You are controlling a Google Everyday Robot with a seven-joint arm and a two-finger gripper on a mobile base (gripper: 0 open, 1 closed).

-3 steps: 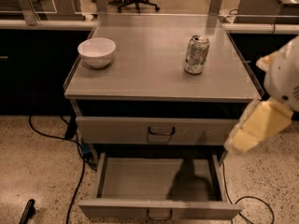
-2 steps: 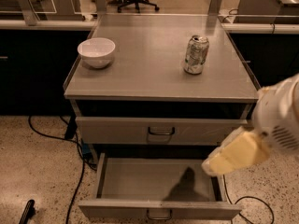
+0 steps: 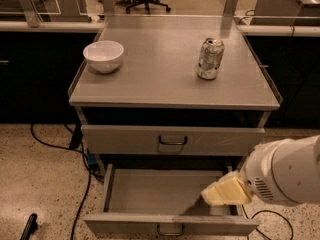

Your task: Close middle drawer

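The middle drawer (image 3: 150,191) stands pulled fully out below the upper drawer (image 3: 125,140), its shallow tray exposed. The gripper (image 3: 225,191) sits over the right end of that tray, inside the front panel; whether it is open or closed cannot be told. A white bowl (image 3: 103,55) and a can (image 3: 210,59) stand well apart on the tabletop (image 3: 160,84).

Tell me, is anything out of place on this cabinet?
The middle drawer stands pulled far out, while the drawer above is pushed in. The robot's tool hangs over the open drawer's right end.
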